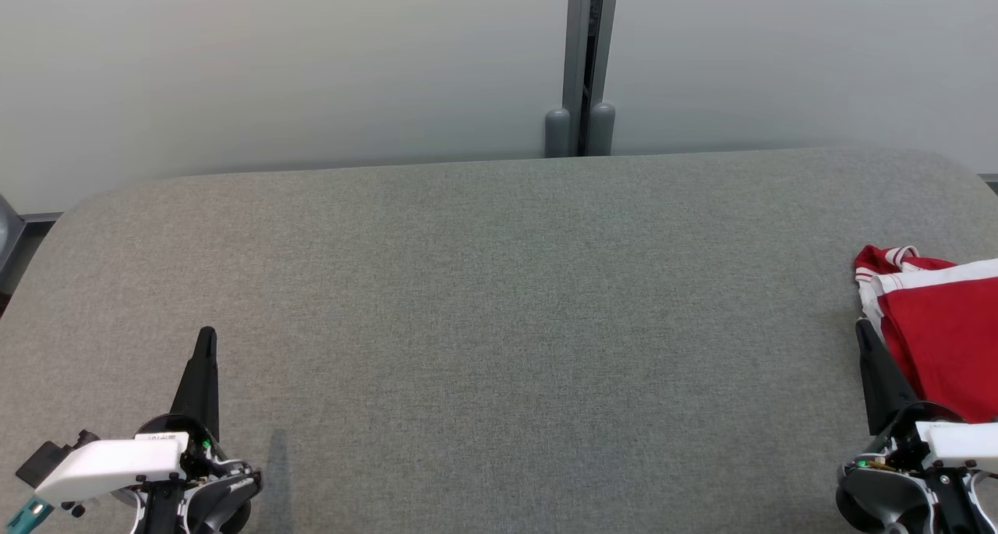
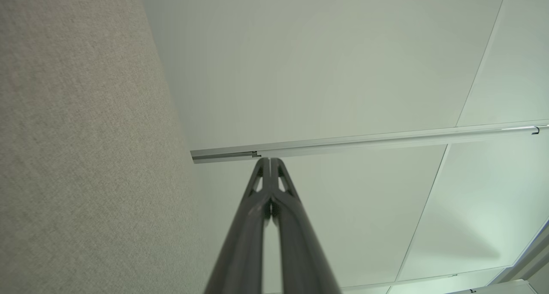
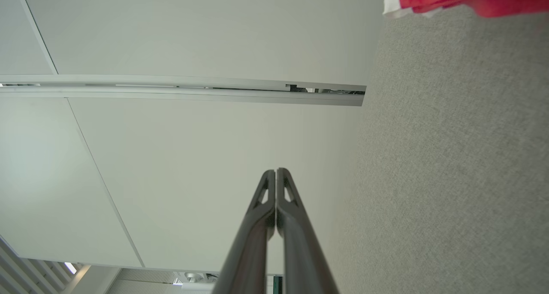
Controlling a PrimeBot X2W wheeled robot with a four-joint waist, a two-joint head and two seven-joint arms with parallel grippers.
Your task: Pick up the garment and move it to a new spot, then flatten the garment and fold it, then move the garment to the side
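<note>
Head view: red garment (image 1: 939, 331), white-trimmed, lies at the right edge of the grey table (image 1: 499, 300), partly out of frame; we cannot tell whether it is folded. Right gripper (image 1: 862, 330) sits just beside it and left gripper (image 1: 207, 337) well apart, both clenched on nothing. We judge this fits either a garment awaiting pickup or one set aside; the next move stays unsettled.

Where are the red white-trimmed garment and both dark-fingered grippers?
red white-trimmed garment (image 1: 947, 339): head view, on its red body panel.
left gripper (image 1: 207, 337): head view, at its closed fingertips.
right gripper (image 1: 862, 330): head view, at its closed fingertips.
</note>
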